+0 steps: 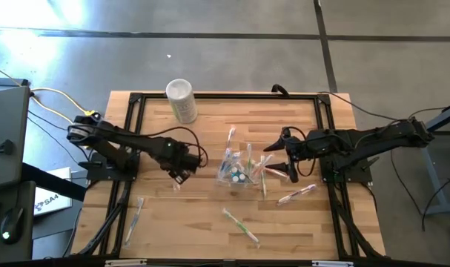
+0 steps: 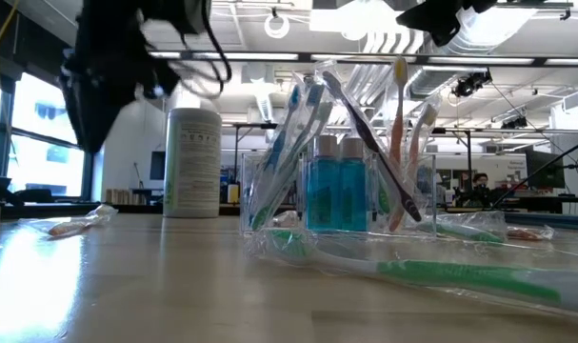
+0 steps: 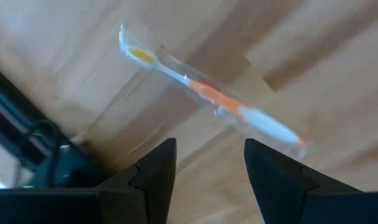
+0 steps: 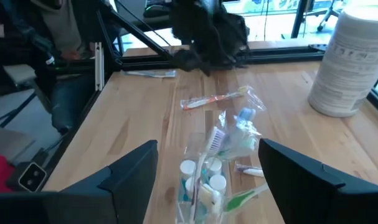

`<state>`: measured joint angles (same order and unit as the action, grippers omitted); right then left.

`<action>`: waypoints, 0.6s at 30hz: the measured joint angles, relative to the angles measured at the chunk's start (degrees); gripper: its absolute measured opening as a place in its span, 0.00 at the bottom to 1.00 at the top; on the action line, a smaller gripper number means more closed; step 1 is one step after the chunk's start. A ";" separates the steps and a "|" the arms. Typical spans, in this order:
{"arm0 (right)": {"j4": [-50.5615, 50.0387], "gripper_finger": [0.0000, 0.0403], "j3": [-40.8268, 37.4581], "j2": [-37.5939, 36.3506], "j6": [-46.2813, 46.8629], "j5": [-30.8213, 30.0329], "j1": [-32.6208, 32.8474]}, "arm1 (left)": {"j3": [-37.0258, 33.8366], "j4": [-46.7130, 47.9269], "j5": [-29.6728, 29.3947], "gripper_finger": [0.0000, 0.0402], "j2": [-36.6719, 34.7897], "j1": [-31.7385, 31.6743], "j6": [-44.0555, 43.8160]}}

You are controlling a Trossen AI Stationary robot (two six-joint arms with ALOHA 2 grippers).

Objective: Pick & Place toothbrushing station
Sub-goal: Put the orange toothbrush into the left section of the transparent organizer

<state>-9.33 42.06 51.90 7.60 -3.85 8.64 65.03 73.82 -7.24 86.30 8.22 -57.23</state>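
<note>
Faint, seemingly unreadable print marks the white cylinder beside the clear cup.

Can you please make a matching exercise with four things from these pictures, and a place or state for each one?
Things:
1. orange toothbrush
2. white cylinder
3. clear cup
4. green toothbrush

Places or states:
A. stands upright at the table's far edge
B. holds brushes and teal tubes, mid-table
C. lies wrapped under the open left gripper
D. lies alone near the front edge

Pairs: 1-C, 2-A, 3-B, 4-D
</note>
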 joint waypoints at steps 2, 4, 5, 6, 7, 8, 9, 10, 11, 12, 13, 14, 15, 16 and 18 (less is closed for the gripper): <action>-0.97 0.67 0.00 0.00 0.21 0.32 -0.02 | -3.30 -3.08 0.85 0.45 0.00 -3.27 -1.32; -1.15 0.67 0.00 0.00 0.19 1.24 -0.02 | -6.90 -6.62 3.95 0.45 0.00 -7.02 -1.28; -1.25 0.67 0.00 0.00 0.20 1.31 -0.01 | -8.55 -7.78 5.98 0.45 0.00 -8.75 -0.70; -1.45 0.67 0.00 0.00 0.21 1.37 0.00 | -9.94 -8.22 7.42 0.45 0.00 -10.36 -0.05; -1.57 0.67 0.00 0.00 0.19 1.37 0.00 | -11.07 -8.43 7.74 0.45 0.00 -11.62 0.13; -1.73 0.67 0.00 0.02 0.19 1.35 -0.01 | -12.04 -8.56 7.60 0.45 0.00 -12.59 0.07; -1.96 0.67 0.00 0.02 0.19 1.33 -0.02 | -12.86 -8.67 7.26 0.45 0.00 -13.45 -0.05; -2.02 0.67 0.00 0.02 0.19 1.33 -0.02 | -13.60 -8.95 7.09 0.45 0.00 -14.48 -0.18; -2.01 0.67 0.00 0.02 0.19 1.33 -0.02 | -14.39 -10.02 7.41 0.45 0.00 -15.47 -0.23; -2.19 0.67 0.00 0.02 0.19 1.33 -0.01 | -15.14 -12.11 8.38 0.45 0.00 -16.31 -0.06; -2.35 0.67 0.00 0.02 0.19 1.35 0.00 | -15.85 -14.79 9.27 0.45 0.00 -17.03 0.56; -2.41 0.67 0.00 0.02 0.19 1.33 -0.02 | -16.46 -17.29 9.83 0.45 0.00 -17.59 1.62; -2.50 0.67 0.00 0.02 0.19 1.33 -0.02 | -16.90 -19.29 10.00 0.45 0.00 -18.05 2.37; -2.68 0.67 0.00 0.02 0.17 1.31 -0.02 | -17.09 -20.27 10.13 0.45 0.00 -18.41 2.75; -3.12 0.67 0.00 0.02 0.17 1.31 -0.02 | -17.16 -20.23 10.17 0.45 0.00 -18.79 2.32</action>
<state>-12.46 42.06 51.92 7.77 -2.54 8.62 47.88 53.59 2.94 86.30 -10.57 -54.91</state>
